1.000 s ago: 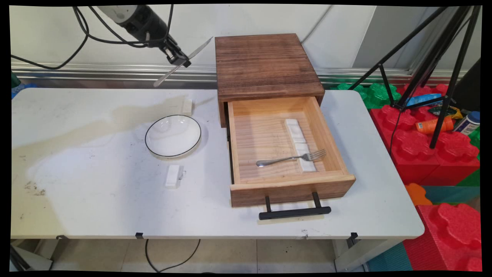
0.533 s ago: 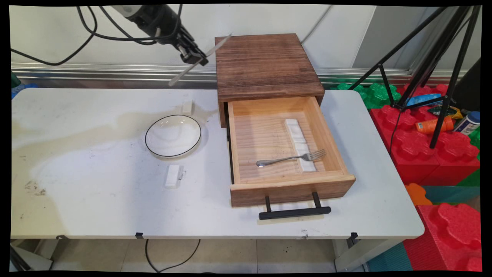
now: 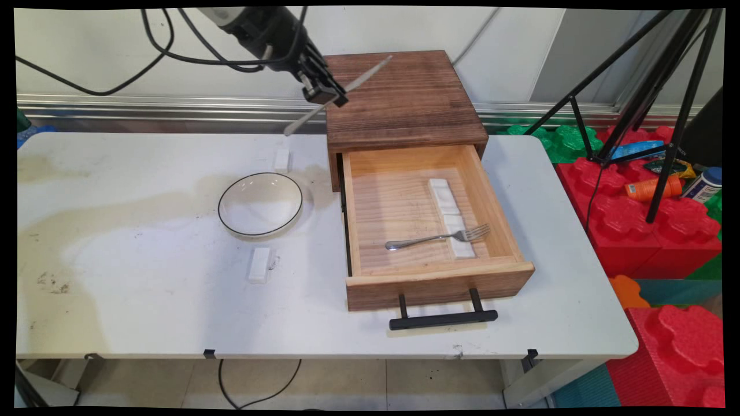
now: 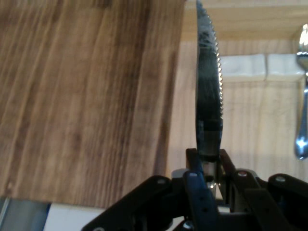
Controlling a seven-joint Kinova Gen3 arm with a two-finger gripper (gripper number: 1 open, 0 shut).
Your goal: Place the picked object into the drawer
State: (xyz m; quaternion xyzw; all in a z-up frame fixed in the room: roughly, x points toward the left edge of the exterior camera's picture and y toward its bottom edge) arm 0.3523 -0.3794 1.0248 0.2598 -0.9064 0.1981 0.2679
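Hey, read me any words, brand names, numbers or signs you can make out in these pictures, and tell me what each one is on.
No text can be read in either view.
Orange bottle on the red blocks: has a label, too small to read.
White bottle with a blue cap beside it: print too small to read.
Knife held in the gripper, wooden drawer box, fork, plate: no marks seen.

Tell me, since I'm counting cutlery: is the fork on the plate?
No, the fork lies inside the open drawer, while the plate sits empty on the table.
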